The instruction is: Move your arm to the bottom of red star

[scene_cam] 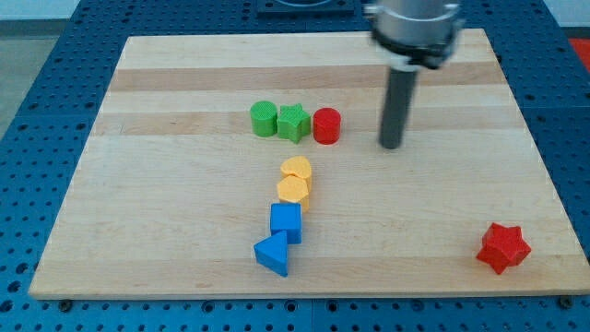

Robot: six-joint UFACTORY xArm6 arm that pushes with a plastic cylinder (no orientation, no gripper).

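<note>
Red star sits way down at the board's 4 o'clock corner. My tip is up at its 11 o'clock, well apart, just beside the red cylinder. No pincer here, just a rod.

Bench: pale wood, light tan, faint lengthwise grain with a few slightly darker bands near the view's top. Surround: deep blue, regular grid of small dark holes.

Rod: dark grey to black down to my tip; blurred housing above it silver-grey with a black band.

Blocks, all plain, unpatterned:
- green cylinder, mid green
- green star, same green
- red cylinder, bright red
- two yellow blocks, orange-yellow, shapes unclear
- blue cube, medium blue
- blue triangle, same blue
- red star, bright red
</note>
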